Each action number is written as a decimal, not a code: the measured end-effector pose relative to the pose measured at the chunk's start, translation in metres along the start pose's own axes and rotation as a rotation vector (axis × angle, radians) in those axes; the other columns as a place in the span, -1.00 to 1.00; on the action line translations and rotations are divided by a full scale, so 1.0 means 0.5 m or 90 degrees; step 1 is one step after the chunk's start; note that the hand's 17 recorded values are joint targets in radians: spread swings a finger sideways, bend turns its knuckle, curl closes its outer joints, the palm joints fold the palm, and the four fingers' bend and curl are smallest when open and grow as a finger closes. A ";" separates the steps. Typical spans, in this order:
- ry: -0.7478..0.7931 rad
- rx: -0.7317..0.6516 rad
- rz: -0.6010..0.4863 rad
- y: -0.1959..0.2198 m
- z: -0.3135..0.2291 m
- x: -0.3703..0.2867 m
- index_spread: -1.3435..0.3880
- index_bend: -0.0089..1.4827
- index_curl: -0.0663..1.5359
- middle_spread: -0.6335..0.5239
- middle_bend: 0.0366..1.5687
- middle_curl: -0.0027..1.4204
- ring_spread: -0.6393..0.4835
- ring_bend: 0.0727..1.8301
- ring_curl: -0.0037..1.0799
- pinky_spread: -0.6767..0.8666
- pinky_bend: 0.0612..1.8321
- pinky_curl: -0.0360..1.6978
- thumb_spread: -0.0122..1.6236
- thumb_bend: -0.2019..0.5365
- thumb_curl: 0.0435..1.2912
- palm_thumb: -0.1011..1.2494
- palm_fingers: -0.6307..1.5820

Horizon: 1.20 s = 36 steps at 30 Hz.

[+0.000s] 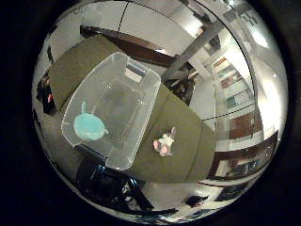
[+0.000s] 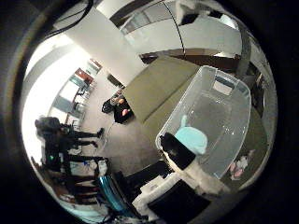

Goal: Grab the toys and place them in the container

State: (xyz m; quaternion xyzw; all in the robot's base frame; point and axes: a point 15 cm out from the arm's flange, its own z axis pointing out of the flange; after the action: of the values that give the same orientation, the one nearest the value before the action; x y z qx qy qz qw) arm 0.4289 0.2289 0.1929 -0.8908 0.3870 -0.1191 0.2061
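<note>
Right hand [image 2: 189, 170]: shows only in thumb side view, lower centre to lower right of frame. Black block-shaped part foremost, white segment behind it, running back into dark bulk at lower edge. Second small white and black piece of hand at upper edge, right of centre. Little finger side view: no part of hand visible. Visible parts hold nothing. Open or closed pose not discernible.

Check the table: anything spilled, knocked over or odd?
Nothing stands out. The clear container sits upright on the olive table with the teal toy inside; the pink and white toy lies on the table beside it, not yet binned.
</note>
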 end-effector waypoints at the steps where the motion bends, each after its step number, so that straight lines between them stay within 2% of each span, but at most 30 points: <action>1: -0.001 -0.002 0.000 0.002 0.003 0.000 0.07 -0.63 -0.45 0.00 -0.71 -0.54 0.30 -0.63 -0.44 0.30 -0.46 -0.57 0.35 -0.51 -0.52 0.08 -0.35; 9: 0.008 -0.005 0.011 0.011 0.001 0.029 0.06 -0.74 -0.47 0.00 -0.80 -0.55 0.29 -0.71 -0.50 0.31 -0.53 -0.67 0.35 -0.52 -0.53 0.07 -0.27; 14: 0.035 -0.004 0.031 0.033 -0.019 0.114 0.06 -0.78 -0.52 -0.05 -0.77 -0.54 0.19 -0.60 -0.48 0.30 -0.49 -0.71 0.35 -0.51 -0.53 0.07 -0.17; 19: 0.078 -0.001 0.071 0.073 -0.059 0.242 0.06 -0.77 -0.55 -0.09 -0.75 -0.53 0.10 -0.56 -0.49 0.27 -0.45 -0.75 0.35 -0.51 -0.53 0.06 -0.16; 27: 0.102 -0.077 0.141 0.239 -0.104 0.445 0.08 -0.76 -0.55 -0.07 -0.78 -0.52 0.19 -0.62 -0.55 0.27 -0.39 -0.81 0.35 -0.52 -0.53 0.03 -0.20; 36: 0.077 -0.161 0.110 0.413 -0.049 0.590 0.07 -0.75 -0.53 -0.02 -0.80 -0.53 0.28 -0.71 -0.58 0.25 -0.40 -0.87 0.35 -0.51 -0.54 0.05 -0.28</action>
State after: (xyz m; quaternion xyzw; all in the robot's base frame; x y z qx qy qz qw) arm 0.4859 -0.1229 0.1353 -0.8642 0.4859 -0.1044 0.0786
